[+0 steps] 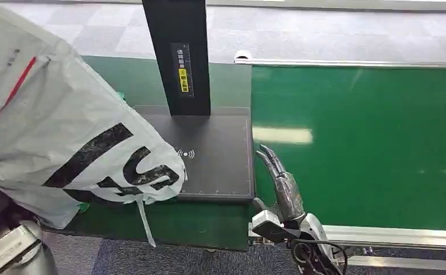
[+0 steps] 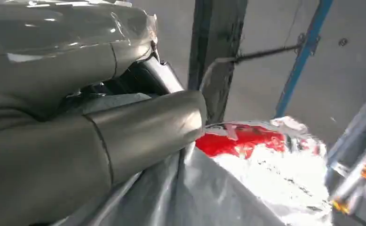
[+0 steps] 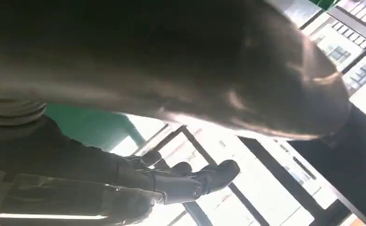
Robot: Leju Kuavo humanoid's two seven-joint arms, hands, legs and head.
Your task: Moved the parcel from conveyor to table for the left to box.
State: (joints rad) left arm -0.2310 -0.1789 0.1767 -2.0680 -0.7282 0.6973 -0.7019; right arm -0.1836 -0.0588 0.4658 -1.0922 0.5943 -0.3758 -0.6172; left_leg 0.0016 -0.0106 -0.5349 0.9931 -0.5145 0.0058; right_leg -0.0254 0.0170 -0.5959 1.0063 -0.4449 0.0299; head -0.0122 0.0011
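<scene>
Risk: parcel (image 1: 66, 132), a slack white bag gripped by left hand (image 2: 91, 136) up at left above the scanner plate (image 1: 220, 154), could snag the post (image 1: 177, 54) or slide free. Long axis slants down toward the plate. Right hand (image 1: 281, 183) empty, fingers straight, beside green conveyor (image 1: 358, 143).

Take the scanner pad (image 1: 215, 154) as your landmark. Its upright post (image 1: 177, 54) stands on the pad's far edge. The parcel (image 1: 66, 137) hangs to the pad's left, with its lower corner overlapping the pad's near left part. Your left hand (image 2: 91, 122) is pressed against the parcel. To the pad's right runs the conveyor belt (image 1: 358, 143), touching the pad's right edge. Your right hand (image 1: 281, 183) sits just right of the pad's near right corner, over the belt's near edge, fingers straight and holding nothing.
</scene>
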